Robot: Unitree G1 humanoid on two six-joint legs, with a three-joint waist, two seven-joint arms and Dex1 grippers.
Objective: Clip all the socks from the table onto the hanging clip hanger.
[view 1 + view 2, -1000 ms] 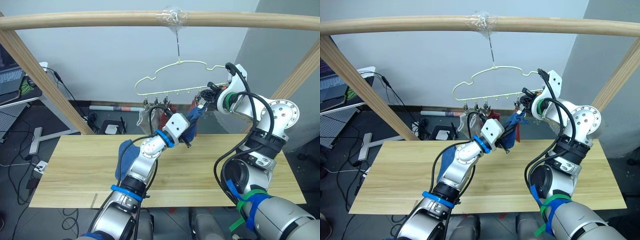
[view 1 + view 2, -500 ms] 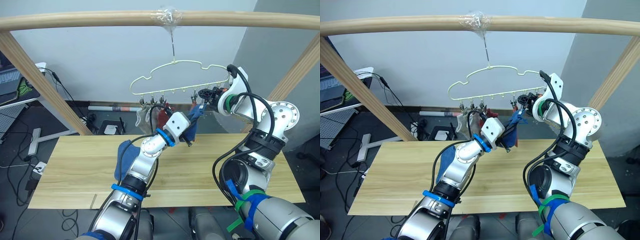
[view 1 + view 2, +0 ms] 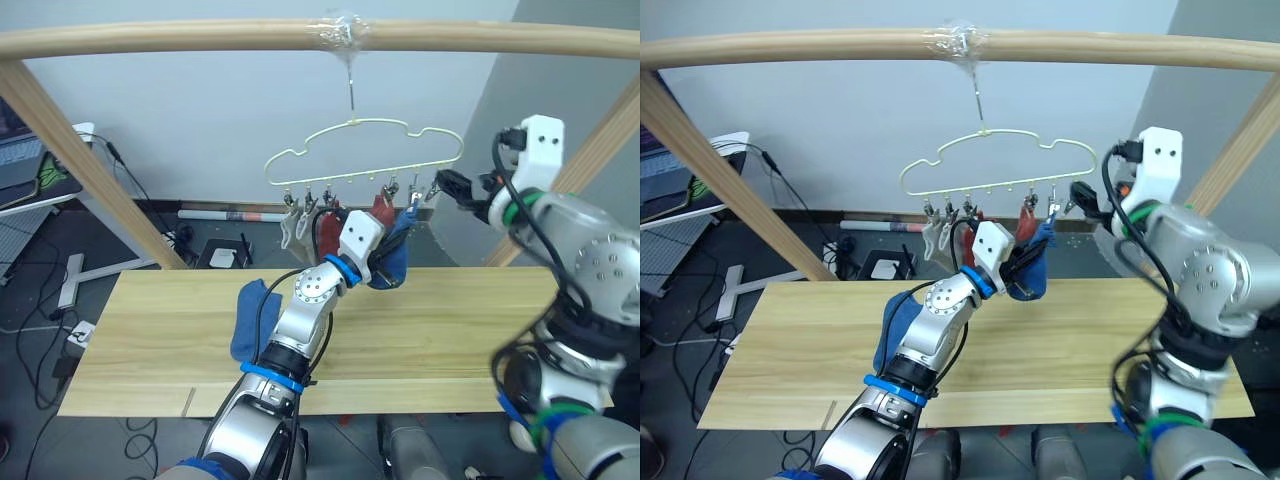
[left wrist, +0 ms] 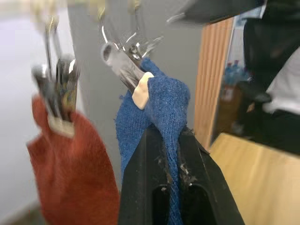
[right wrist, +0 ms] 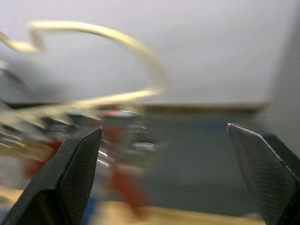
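right gripper (image 5: 164, 178) now spread wide, backed off clip hanger (image 3: 365, 150) | left gripper (image 4: 168, 140) pinching blue sock (image 4: 161, 105), clip biting just above | second blue sock (image 3: 250, 320) left on table (image 3: 450, 330)

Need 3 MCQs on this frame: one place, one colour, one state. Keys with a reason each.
1. Where is the sock not yet hung?
A. on the table
B. on the floor
C. on the pole

2. What colour is the sock in the left gripper?
A. grey
B. blue
C. red

3. The right gripper is:
A. shut on a clip
B. shut on a sock
C. open

A: a blue sock lies on the table.
B: the left gripper pinches a clipped blue sock.
C: the right gripper has its fingers spread beside the clip hanger.
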